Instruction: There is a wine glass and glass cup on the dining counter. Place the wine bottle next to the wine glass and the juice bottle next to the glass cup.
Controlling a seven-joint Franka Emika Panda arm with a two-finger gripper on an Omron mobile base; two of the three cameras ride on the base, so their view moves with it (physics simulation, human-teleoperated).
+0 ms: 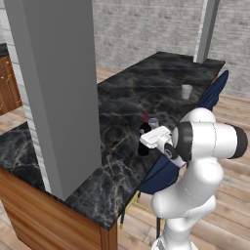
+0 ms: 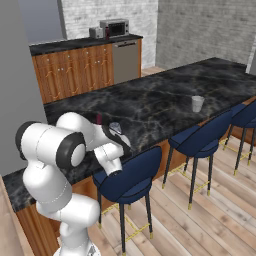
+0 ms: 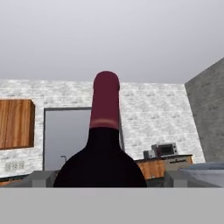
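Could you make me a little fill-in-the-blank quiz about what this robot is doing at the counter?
1. The wine bottle stands on the black marble ____.
2. The capsule on the bottle's neck is dark ____.
3. Along the counter stand stools with ____ seats.
4. Far down the counter stands a whitish glass ____.

Missing words: counter; red; blue; cup

A home kitchen: marble dining counter (image 2: 165, 102) with blue stools (image 2: 131, 176), wood cabinets (image 2: 75, 72) (microwave (image 2: 114, 27) on top).

wine bottle (image 3: 104, 144) base cut off below
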